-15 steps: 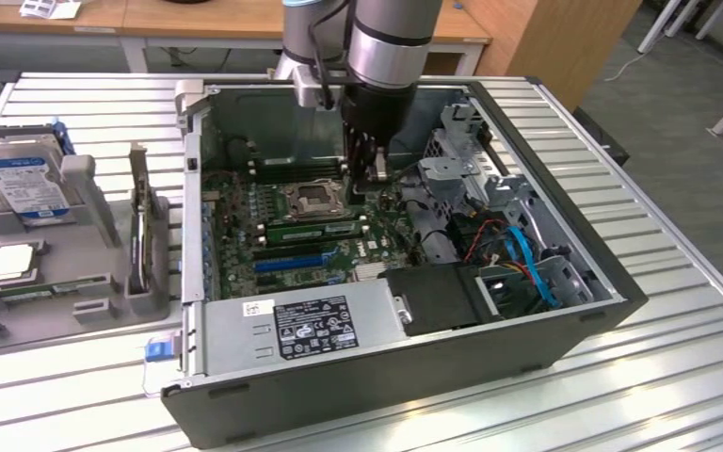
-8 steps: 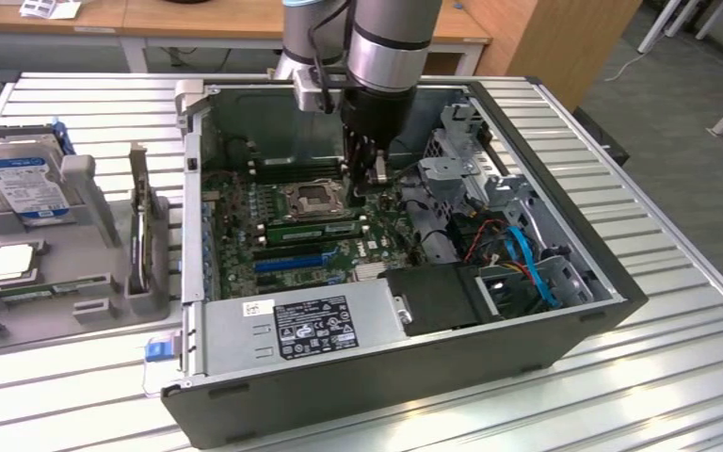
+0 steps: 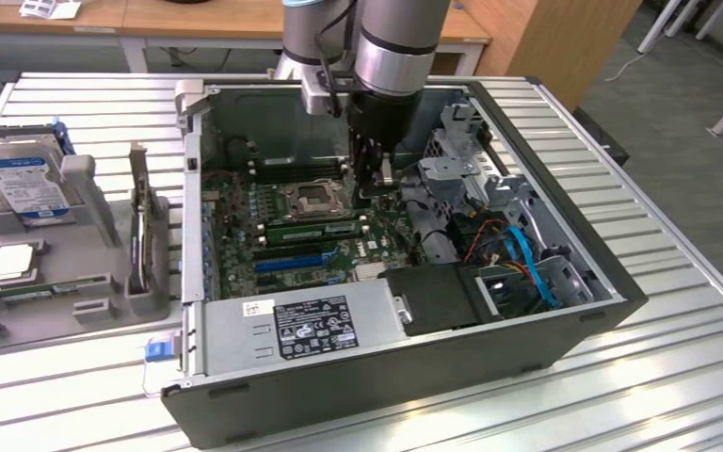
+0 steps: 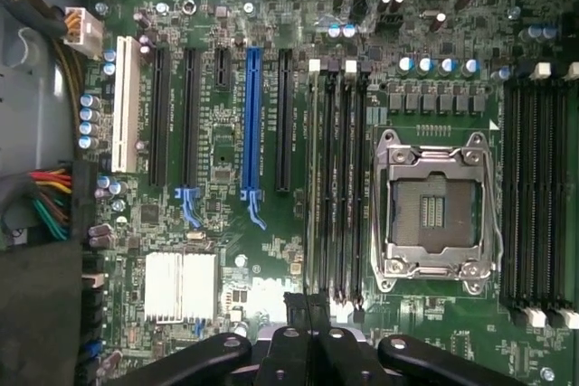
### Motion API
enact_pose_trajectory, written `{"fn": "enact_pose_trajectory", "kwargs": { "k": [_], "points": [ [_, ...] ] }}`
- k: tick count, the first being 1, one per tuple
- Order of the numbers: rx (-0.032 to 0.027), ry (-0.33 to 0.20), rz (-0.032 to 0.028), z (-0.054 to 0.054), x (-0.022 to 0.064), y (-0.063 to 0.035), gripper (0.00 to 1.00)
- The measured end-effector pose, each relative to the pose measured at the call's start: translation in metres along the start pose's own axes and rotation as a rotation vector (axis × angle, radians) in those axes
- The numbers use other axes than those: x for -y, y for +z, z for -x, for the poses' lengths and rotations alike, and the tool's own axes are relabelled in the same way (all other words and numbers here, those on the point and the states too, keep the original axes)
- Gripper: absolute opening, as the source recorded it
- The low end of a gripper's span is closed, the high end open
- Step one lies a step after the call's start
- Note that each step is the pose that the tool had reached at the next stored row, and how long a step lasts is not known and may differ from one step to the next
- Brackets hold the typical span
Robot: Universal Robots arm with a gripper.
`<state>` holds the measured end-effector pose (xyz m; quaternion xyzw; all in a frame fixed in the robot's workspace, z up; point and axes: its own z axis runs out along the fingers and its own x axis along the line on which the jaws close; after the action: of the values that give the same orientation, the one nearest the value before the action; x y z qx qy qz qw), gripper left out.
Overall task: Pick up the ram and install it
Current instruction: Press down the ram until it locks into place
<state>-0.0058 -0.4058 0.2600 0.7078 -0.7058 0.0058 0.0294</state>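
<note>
While the tool [image 4: 309, 336] is hovering inside the computer case [image 3: 587, 315] with its fingers together, the ram [image 3: 315, 231] is sitting in the slots beside the CPU socket [image 3: 310, 195]. I judge that the fingers are near one end of the stick, not pressing along it.

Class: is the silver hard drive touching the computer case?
Apart. The exterior view shows the hard drive standing in its grey holder, a clear stretch of holder separating it from the computer case.

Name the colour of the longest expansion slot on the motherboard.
Blue, seen best in the wrist view.
</note>
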Motion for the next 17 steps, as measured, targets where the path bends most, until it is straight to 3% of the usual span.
{"fn": "enact_pose_trajectory", "kwargs": {
  "k": [13,17],
  "points": [
    [-0.0017,0.000,0.0001,-0.001,0.0007,0.0235,0.11],
    [-0.0040,0.000,0.0001,-0.001,0.0008,0.0241,0.11]
  ]
}}
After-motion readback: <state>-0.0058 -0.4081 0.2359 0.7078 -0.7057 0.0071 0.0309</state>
